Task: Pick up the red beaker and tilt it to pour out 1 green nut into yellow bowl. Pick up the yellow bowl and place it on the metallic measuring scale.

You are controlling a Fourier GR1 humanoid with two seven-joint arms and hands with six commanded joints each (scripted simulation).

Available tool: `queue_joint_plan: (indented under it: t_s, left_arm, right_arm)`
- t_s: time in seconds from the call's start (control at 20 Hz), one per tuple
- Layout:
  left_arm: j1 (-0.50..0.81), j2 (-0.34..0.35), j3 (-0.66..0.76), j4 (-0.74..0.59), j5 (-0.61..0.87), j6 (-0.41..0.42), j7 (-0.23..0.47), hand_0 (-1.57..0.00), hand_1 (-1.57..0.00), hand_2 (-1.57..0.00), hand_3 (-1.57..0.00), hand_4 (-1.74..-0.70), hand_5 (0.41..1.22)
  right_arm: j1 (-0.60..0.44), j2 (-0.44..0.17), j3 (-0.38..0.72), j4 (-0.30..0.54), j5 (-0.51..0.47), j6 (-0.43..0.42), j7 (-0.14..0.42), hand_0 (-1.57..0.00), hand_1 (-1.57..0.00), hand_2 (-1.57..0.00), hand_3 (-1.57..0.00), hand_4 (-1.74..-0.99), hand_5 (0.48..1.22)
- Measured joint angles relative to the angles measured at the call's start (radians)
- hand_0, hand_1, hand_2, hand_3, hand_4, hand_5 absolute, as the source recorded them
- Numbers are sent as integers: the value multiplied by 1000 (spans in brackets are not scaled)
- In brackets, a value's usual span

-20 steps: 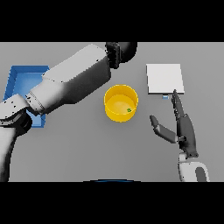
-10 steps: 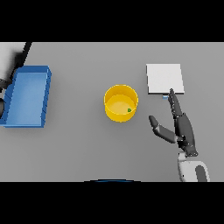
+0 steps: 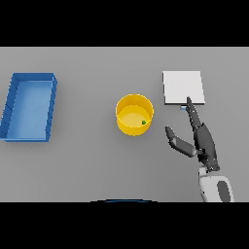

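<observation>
The yellow bowl (image 3: 134,114) stands upright in the middle of the table with one small green nut (image 3: 143,122) inside, near its right wall. The metallic measuring scale (image 3: 183,87), a flat pale square, lies to the bowl's upper right. My right hand (image 3: 202,138) is open to the right of the bowl, fingers straight and pointing at the scale's near edge, thumb spread toward the bowl without touching it. No red beaker shows, and my left hand is out of view.
A blue tray (image 3: 29,106) with raised walls lies at the left side of the grey table.
My left arm, which lay across the table's left and middle a second ago, has drawn back out of view to the left. The right hand, the bowl and the scale have stayed put.
</observation>
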Motion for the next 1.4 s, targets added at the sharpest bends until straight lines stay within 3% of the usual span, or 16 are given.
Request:
queue_joint_plan:
  t_s: [0.2, 0.5, 0.6, 0.8, 0.9, 0.95, 1.0, 1.1, 1.25, 1.4]
  left_arm:
    - [179, -8, 97, -131, 136, 78, 145, -1571, -1571, -1571, -1568, -1741, 1221]
    - [564, -70, 124, -505, 270, 155, 232, -1571, -1571, -1571, -1570, -1741, 1221]
    - [638, -82, 128, -589, 290, 168, 280, -1571, -1571, -1571, -1571, -1741, 1151]
    - [750, -105, 127, -721, 313, 195, 336, -1571, -1571, -1571, -1571, -1741, 925]
    - [769, -112, 126, -756, 319, 193, 385, -1571, -1571, -1526, -1525, -1521, 818]
    - [786, -105, 127, -783, 329, 172, 396, -1469, -1344, -1276, -1318, -1369, 774]
    - [795, -91, 120, -813, 350, 121, 371, -1175, -1075, -1021, -1055, -1232, 737]
    - [818, -88, 126, -847, 415, 39, 350, -751, -687, -653, -675, -1050, 683]
    - [840, -59, 114, -871, 438, -41, 382, -384, -351, -334, -345, -875, 644]
    - [815, -49, 74, -830, 391, -65, 413, -196, -179, -170, -176, -813, 627]
  right_arm:
    - [-1, 3, 3, 3, -8, 8, -1, 1, 1, 1, 1, -1129, 659]
    - [8, -16, -8, 14, -10, 13, -32, 1, 1, 1, 1, -1166, 676]
    - [9, -16, 0, 2, 3, 10, -27, 1, 1, 1, 1, -1174, 676]
    - [10, -9, -3, 7, -5, 8, -20, 1, 1, 1, 1, -1157, 671]
    - [-3, -7, -3, 3, -6, 5, -11, 1, 1, 1, 1, -1155, 670]
    - [5, -7, -4, 1, -15, 12, -12, 1, 1, 1, 1, -1153, 670]
    - [2, -3, -2, 2, -18, 15, -6, 1, 1, 1, 1, -1151, 670]
    - [9, 1, 2, 9, -6, 7, -5, 1, 1, 1, 1, -1150, 671]
    - [11, -10, -6, 1, -24, 19, -30, 1, 1, 1, 1, -1155, 669]
    - [-7, -17, -8, 14, -3, 6, -8, 1, 1, 1, 1, -1157, 665]
